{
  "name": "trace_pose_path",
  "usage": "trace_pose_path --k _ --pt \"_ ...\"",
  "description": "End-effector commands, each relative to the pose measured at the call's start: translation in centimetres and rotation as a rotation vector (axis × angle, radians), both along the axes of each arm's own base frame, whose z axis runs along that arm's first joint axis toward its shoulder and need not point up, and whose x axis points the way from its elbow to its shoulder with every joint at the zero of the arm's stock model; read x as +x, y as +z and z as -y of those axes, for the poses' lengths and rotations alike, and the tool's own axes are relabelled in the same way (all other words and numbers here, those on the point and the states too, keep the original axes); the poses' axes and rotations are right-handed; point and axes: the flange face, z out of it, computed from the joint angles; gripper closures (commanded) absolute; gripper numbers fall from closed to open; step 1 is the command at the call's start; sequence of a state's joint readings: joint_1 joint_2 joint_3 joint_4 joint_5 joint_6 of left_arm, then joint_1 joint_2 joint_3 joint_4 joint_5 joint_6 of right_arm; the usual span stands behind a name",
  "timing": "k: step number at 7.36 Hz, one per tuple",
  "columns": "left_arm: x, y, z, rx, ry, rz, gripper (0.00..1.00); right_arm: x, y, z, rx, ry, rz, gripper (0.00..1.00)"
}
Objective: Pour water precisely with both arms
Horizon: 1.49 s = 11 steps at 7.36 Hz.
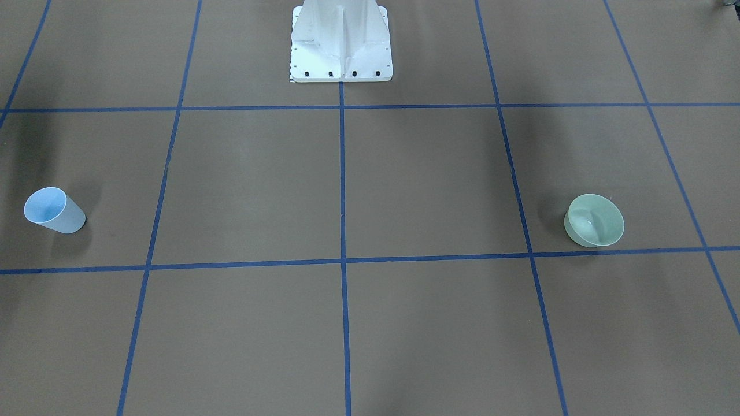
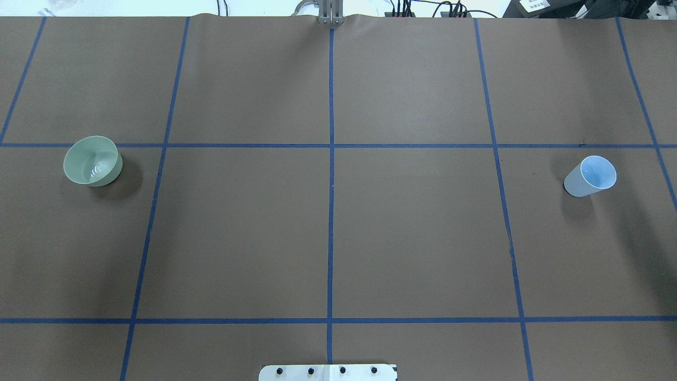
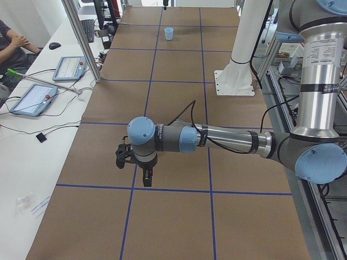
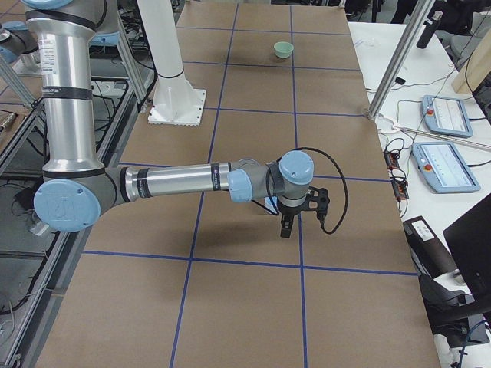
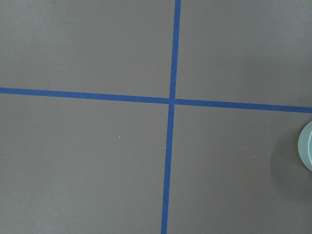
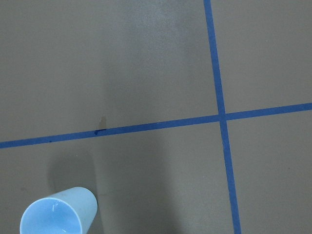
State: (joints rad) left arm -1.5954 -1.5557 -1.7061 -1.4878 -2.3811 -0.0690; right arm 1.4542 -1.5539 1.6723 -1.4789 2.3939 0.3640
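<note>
Side views: the left gripper [image 3: 145,180], black and cabled, points down over a crossing of blue tape lines [image 3: 132,187]. The right gripper [image 4: 285,228] points down likewise over the robot's right side of the table. Whether either pair of fingers is apart or together cannot be told, as only the side views show them. Neither holds anything that can be seen. Each hangs from a blue-capped wrist on a level silver forearm: the left arm [image 3: 233,141] and the right arm [image 4: 169,182].

Wrist views: the left one catches only the rim of a pale green round plastic bowl [image 5: 307,151] at its edge. The right one shows an upright light blue tapered plastic cup [image 6: 56,214] just beside a tape line.

Overhead view: the bowl [image 2: 92,160], with a glint at its bottom, stands on the robot's left and the cup [image 2: 591,176] on its right. They are well apart on the brown paper-covered table [image 2: 412,233], with the white base plate [image 2: 328,372] at the near edge between them.

Surroundings: two touch-screen pendants [image 3: 33,98] and a seated person [image 3: 11,46] are beside the table.
</note>
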Motion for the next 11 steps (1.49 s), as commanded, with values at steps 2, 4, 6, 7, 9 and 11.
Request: trace_pose_path --k 2,4,6,7,9,11 --pt "0.1 0.3 -0.1 0.003 0.002 -0.001 0.00 0.1 0.1 0.0 0.002 0.000 -0.015 0.01" --pt "0.1 0.1 -0.1 0.006 0.002 -0.003 0.00 0.0 0.3 0.0 -0.002 -0.004 -0.019 0.01" --pt "0.2 0.0 0.0 0.009 0.003 -0.001 0.00 -0.7 1.2 -0.1 0.037 -0.073 -0.034 0.01" --pt "0.7 0.0 0.1 0.013 0.016 -0.001 0.00 -1.3 1.2 -0.1 0.036 -0.090 -0.038 0.01" --pt "3.4 -0.4 0.6 0.047 0.068 -0.002 0.00 -1.3 2.2 0.1 0.062 -0.184 -0.093 0.01" --pt "5.6 -1.3 1.3 0.031 0.028 -0.012 0.00 -1.1 1.4 0.9 0.065 -0.207 -0.101 0.01"
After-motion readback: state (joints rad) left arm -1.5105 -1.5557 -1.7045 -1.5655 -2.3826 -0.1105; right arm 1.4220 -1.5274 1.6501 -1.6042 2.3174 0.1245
